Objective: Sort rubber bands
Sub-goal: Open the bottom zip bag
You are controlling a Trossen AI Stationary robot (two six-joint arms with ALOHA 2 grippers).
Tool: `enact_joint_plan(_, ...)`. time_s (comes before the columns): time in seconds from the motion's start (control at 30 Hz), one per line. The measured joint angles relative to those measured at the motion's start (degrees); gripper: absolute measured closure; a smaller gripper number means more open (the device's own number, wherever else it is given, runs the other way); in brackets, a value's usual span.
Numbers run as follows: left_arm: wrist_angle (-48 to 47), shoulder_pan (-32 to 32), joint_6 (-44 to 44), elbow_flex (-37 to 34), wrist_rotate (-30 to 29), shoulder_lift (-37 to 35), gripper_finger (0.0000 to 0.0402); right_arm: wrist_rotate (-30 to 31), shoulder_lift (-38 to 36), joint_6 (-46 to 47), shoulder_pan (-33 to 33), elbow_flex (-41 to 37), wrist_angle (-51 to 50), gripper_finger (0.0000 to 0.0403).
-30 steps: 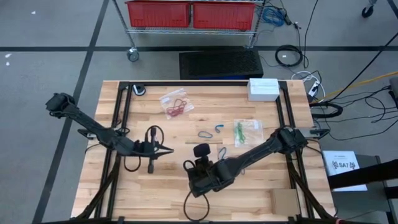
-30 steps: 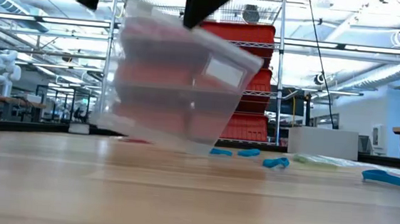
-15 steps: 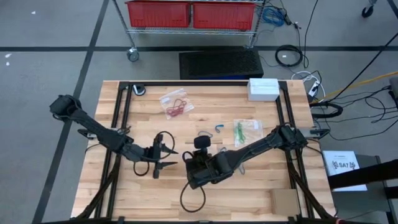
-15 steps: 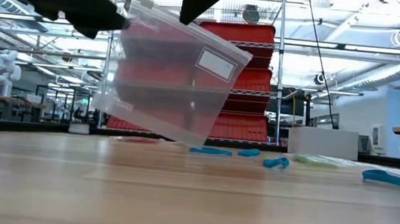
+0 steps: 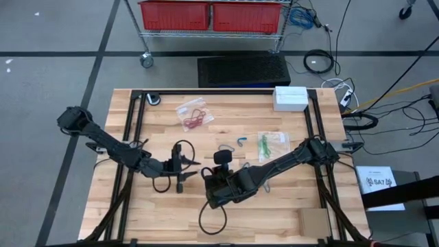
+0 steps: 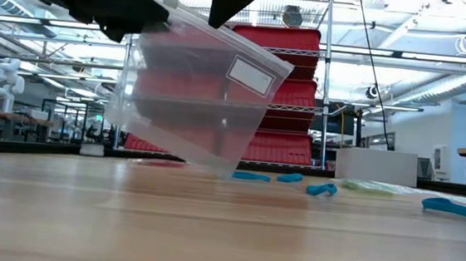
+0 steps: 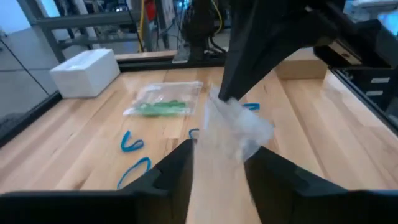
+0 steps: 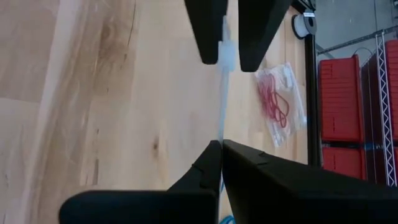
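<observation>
R gripper (image 8: 221, 146) is clenching the clear bag (image 6: 194, 94) by its top edge, holding it up. L gripper (image 7: 217, 162), fingers apart, is closing on the bag mouth, prob. to open it. Blue rubber bands (image 7: 134, 155) lying loose just beyond; they need bagging next.

three clear bags (image 5: 194, 114), four blue bands (image 7: 130, 142).

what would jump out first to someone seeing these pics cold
The clear plastic bag hanging tilted above the table's middle, pinched at its top edge by the right tool, with the left tool open at its other side. Next, loose blue rubber bands on the wood beyond it, and bags of red bands and green bands farther back.
</observation>
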Motion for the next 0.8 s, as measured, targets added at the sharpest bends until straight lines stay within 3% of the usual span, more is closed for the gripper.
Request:
enact_joint_plan(0.37, -0.35, -0.04, 3.92, 0.74, 2.59, 0.02, 0.0393, -0.64, 0.00, 0.40, 0.02, 0.00, -0.65, 0.0403)
enact_joint_plan(0.5, -0.37, -0.04, 4.03, 0.74, 2.89, 0.04, 0.0396, -5.19, -0.11, 0.94, -0.01, 0.00, -1.18, 0.0403)
enact_joint_plan(0.8, 0.08, -0.22, 2.76, 0.74, 2.86, 0.55, 0.0399, -7.72, -1.86, 9.45, 0.02, 0.00, -1.63, 0.0381)
